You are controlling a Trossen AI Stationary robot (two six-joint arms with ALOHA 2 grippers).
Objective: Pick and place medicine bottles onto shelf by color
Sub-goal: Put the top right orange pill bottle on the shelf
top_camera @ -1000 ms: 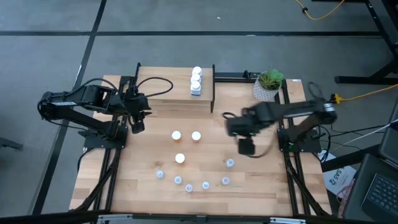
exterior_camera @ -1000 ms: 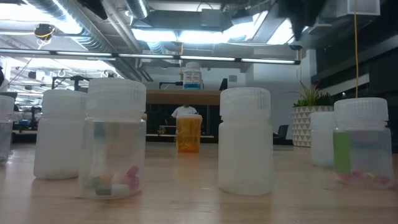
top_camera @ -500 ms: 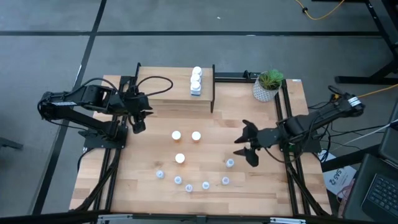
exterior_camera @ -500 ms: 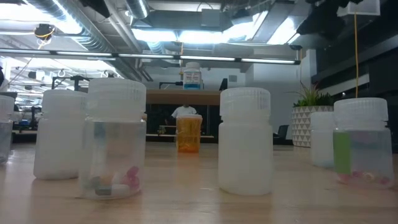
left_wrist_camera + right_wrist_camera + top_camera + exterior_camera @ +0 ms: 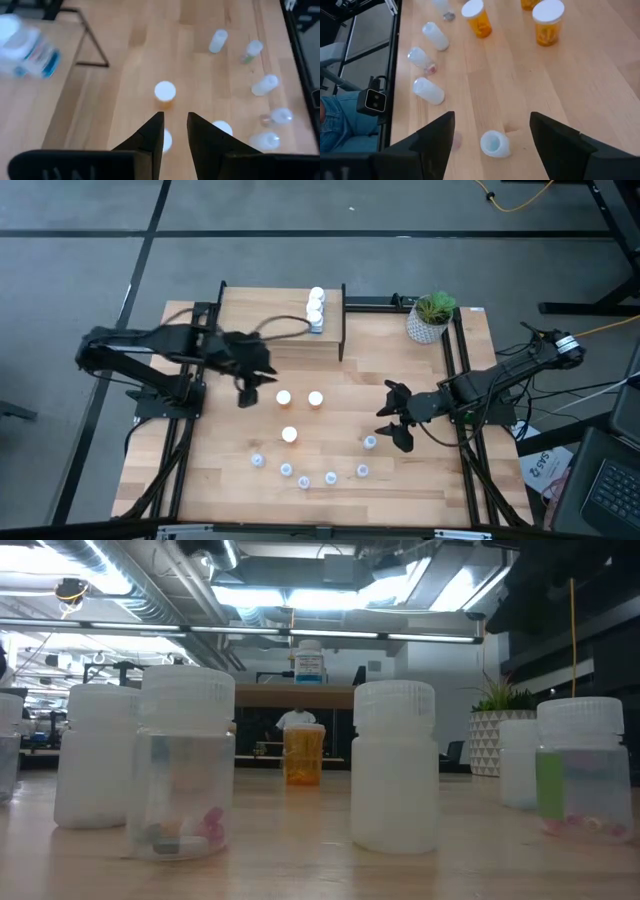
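Three orange bottles (image 5: 284, 397) with white caps stand mid-table. Several pale-blue vials (image 5: 304, 480) stand in an arc nearer the front. White bottles (image 5: 316, 308) stand on the shelf (image 5: 270, 320) at the far edge. My left gripper (image 5: 246, 390) hovers just left of the orange bottles; the left wrist view (image 5: 176, 117) shows a narrow gap between its fingers and nothing held. My right gripper (image 5: 392, 416) is partly open and empty. One pale vial (image 5: 495, 144) stands on the table just ahead of and between its fingers (image 5: 492, 117).
A white pot with a green plant (image 5: 432, 315) stands at the far right corner. Bare wood lies between the shelf and the orange bottles. The shelf's black legs (image 5: 92, 45) stand near my left arm. A person's leg in blue cloth (image 5: 335, 125) shows beyond the table's edge.
My left gripper has gone toward the table's right edge, from beside the shelf to just left of the orange bottles. My right arm has turned its wrist and come down a little, and its gripper now stands open beside the pale vial. No bottle has moved.
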